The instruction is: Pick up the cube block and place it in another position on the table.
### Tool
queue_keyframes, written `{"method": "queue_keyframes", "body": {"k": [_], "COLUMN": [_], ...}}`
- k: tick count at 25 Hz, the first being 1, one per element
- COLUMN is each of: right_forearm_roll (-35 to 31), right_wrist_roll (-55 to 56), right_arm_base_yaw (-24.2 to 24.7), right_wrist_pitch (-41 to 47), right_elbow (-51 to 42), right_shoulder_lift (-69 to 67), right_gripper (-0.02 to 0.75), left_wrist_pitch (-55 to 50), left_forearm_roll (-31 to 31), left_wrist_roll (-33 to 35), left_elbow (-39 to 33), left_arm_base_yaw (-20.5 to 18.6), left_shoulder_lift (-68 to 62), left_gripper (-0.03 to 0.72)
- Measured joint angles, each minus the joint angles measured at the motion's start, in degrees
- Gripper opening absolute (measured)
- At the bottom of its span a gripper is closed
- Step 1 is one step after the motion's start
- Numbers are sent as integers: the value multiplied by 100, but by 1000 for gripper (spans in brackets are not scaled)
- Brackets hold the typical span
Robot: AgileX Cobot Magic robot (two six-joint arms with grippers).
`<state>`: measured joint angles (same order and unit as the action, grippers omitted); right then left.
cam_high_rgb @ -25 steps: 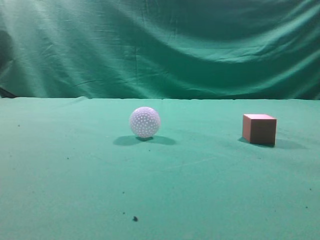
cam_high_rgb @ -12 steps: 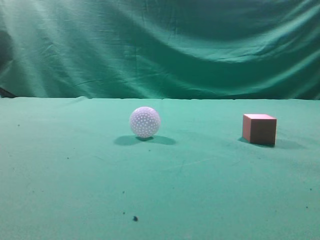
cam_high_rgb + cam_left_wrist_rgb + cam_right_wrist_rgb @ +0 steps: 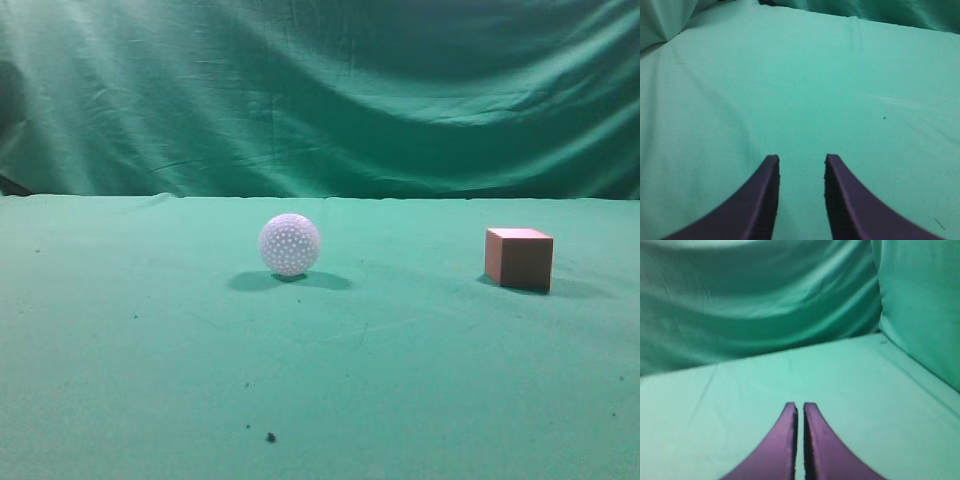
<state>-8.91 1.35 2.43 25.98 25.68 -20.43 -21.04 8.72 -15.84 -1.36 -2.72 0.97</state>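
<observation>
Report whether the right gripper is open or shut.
Shut. In the right wrist view the right gripper shows its two fingers nearly touching, only a thin slit between them, with nothing held.

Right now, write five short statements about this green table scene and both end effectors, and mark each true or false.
1. The small reddish-brown cube block rests on the green cloth-covered table. True.
2. The white dimpled ball touches the cube block. False: bare cloth separates them, with the ball left of the cube in the exterior view.
3. The left end effector has a clear gap between its fingers and holds nothing. True.
4. The right end effector grips the cube block. False: its fingers are nearly together with nothing between them.
5. An arm hangs over the cube block in the exterior view. False: no arm appears there.
</observation>
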Motion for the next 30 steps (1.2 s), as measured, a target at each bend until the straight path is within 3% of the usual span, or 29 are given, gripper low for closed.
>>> {"method": "queue_keyframes", "body": {"k": [5, 9, 13, 19, 24, 27, 30], "right_forearm_roll": [-12, -1, 31, 252, 639, 653, 653], "right_wrist_roll": [-206, -957, -1259, -925, -309, -273, -273], "right_arm_base_yaw": [0, -100, -820, -2293, -2803, -2860, -2859], "right_wrist_pitch": [-15, 607, 1567, 2724, 3255, 3421, 3492], "right_elbow": [74, 623, 1568, 2556, 3173, 3451, 3613], "right_shoulder_lift": [-471, -945, -1861, -3739, -5312, -6078, -6656], "right_gripper": [0, 0, 0, 0, 0, 155, 384], "left_wrist_pitch": [0, 0, 0, 0, 0, 0, 0], "left_forearm_roll": [0, 0, 0, 0, 0, 0, 0], "left_wrist_roll": [0, 0, 0, 0, 0, 0, 0], "left_elbow": [0, 0, 0, 0, 0, 0, 0], "left_arm_base_yaw": [0, 0, 0, 0, 0, 0, 0], "left_shoulder_lift": [0, 0, 0, 0, 0, 0, 0], "left_gripper": [262, 262, 262, 262, 262, 262, 262]}}
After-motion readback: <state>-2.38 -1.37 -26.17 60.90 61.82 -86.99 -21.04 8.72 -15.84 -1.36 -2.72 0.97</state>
